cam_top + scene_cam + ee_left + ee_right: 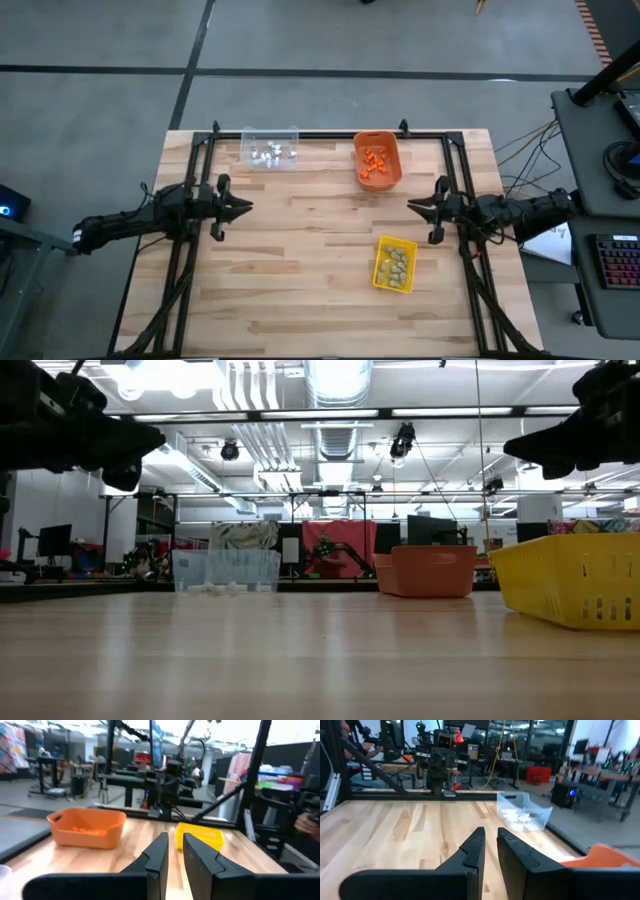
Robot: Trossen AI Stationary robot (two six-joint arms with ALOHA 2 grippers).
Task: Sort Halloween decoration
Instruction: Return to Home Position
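Wood boards of the table (pixel 300 270) look bare between the two grippers; I see no loose piece on them. All the tiny Halloween toys sit in bins. The white ones (pixel 268 153) are in the clear bin (pixel 293 135) at the far left. The orange ones (pixel 374 158) are in the orange bin (pixel 396 175), far and right of the middle. The tan-grey ones (pixel 397 264) are in the yellow bin (pixel 410 245) at the near right.

The left gripper (pixel 246 207) hangs over the left side and the right gripper (pixel 412 206) over the right side, both pointing at the middle. Each has its two fingers almost pressed together, with only a thin slit, and holds nothing.

My worry is the right gripper. It sits between the orange bin and the yellow bin, and both are near. If I bring it low or swing it wide while folding back, it could bump one. Those bins look light, so I think a bump would tip one and spill the toys. The left gripper has more room.
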